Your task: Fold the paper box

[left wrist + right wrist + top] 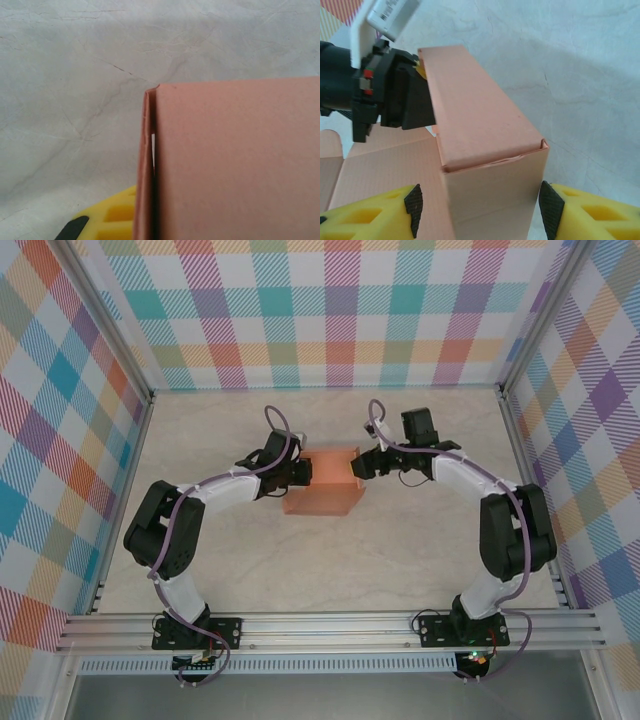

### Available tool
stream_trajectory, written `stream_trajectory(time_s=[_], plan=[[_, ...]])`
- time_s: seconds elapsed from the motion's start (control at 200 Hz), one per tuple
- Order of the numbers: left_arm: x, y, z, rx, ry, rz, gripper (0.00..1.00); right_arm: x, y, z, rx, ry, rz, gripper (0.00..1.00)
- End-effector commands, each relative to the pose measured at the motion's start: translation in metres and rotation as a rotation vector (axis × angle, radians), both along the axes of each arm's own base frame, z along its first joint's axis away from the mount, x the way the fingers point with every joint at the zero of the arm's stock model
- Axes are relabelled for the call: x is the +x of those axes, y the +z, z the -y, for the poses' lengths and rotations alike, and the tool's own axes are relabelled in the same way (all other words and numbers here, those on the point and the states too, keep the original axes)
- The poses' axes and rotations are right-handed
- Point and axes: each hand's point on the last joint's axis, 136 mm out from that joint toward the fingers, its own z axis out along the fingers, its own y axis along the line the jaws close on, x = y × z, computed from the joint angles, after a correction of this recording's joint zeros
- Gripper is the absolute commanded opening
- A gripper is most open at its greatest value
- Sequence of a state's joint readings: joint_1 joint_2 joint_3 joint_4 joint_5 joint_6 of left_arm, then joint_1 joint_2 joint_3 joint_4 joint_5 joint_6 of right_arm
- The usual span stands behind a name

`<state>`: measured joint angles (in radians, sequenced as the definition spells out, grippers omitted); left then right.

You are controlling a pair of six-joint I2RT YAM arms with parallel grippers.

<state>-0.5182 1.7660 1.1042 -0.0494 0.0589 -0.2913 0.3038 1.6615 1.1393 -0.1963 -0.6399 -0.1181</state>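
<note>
Right gripper: jaws apart, yellow fingers astride the near end of the paper box, one pad clear of the card. Left gripper: closed, pinching the box's far-end wall, one finger outside it. Box stands between both grippers on the marbled table.

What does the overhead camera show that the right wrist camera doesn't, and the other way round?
Overhead: both arm bases, the aluminium rail, checked walls, the whole marbled table. Right wrist: the right hand open astride the salmon-orange card box, close enough to see its gaping top seam. Both: that box, with the left hand pinching its far end.
</note>
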Motion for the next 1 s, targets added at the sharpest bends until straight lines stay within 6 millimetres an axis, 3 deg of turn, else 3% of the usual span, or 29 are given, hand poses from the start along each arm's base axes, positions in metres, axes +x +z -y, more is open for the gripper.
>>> stream_trajectory(time_s=[0.0,0.165,0.345,0.465,0.495,0.535,0.585,0.63,0.78,0.93,0.995], plan=[[0.013,0.018,-0.003,0.004,0.022,0.048,0.0,-0.004,0.021,0.004,0.033,0.007,0.027,0.65],[0.016,0.014,-0.011,0.106,-0.02,0.106,0.0,0.004,0.042,0.017,-0.002,-0.063,0.114,0.66],[0.018,0.015,-0.012,0.177,-0.104,0.193,0.0,0.027,0.065,0.05,-0.099,-0.301,0.179,0.67],[0.016,0.016,0.002,0.189,-0.227,0.247,0.0,0.042,0.08,0.102,-0.188,-0.65,0.181,0.73],[0.016,0.015,0.004,0.198,-0.255,0.256,0.0,0.044,0.082,0.122,-0.212,-0.78,0.17,0.8],[0.015,0.013,0.007,0.214,-0.287,0.261,0.0,0.041,0.083,0.151,-0.229,-0.976,0.131,1.0],[0.014,0.013,0.011,0.232,-0.345,0.264,0.0,0.028,0.078,0.182,-0.221,-1.175,0.039,1.0],[0.01,0.012,0.015,0.256,-0.408,0.263,0.0,0.021,0.074,0.196,-0.167,-1.267,-0.043,1.0],[-0.009,0.02,0.025,0.34,-0.66,0.287,0.0,0.015,0.057,0.182,-0.06,-1.202,-0.294,1.0],[-0.029,0.03,0.034,0.385,-0.909,0.375,0.0,0.015,0.039,0.151,-0.072,-1.082,-0.521,1.0],[-0.035,0.024,0.036,0.413,-1.012,0.389,0.01,0.013,0.031,0.135,-0.054,-1.026,-0.627,1.0]])
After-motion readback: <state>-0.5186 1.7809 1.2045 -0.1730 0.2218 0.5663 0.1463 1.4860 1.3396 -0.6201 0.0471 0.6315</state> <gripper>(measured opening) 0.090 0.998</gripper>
